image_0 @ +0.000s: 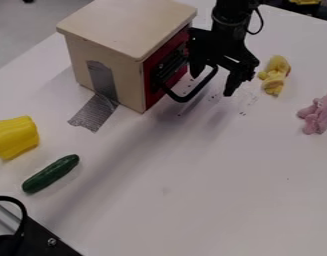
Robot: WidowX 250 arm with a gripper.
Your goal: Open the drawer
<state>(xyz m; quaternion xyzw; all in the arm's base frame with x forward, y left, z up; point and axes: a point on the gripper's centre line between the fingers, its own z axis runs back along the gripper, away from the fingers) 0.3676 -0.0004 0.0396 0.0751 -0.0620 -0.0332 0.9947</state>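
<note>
a white table [212, 195] carries a pale wooden box [125, 30]. the drawer [152, 95], red-fronted, sits in the box's side facing the gripper [212, 84] and looks closed. the gripper hangs over it, released, its two fingers spread apart with one side of the black handle [182, 99] between them. gray tape [95, 112] runs from the box onto the table. a yellow toy pepper [15, 136] lies near a green cucumber [51, 174]; well apart, a pink plush toy [319, 115] lies near a smaller yellow one [276, 75].

Grey floor [25, 27] lies beyond the white table [226, 200], upper left.
</note>
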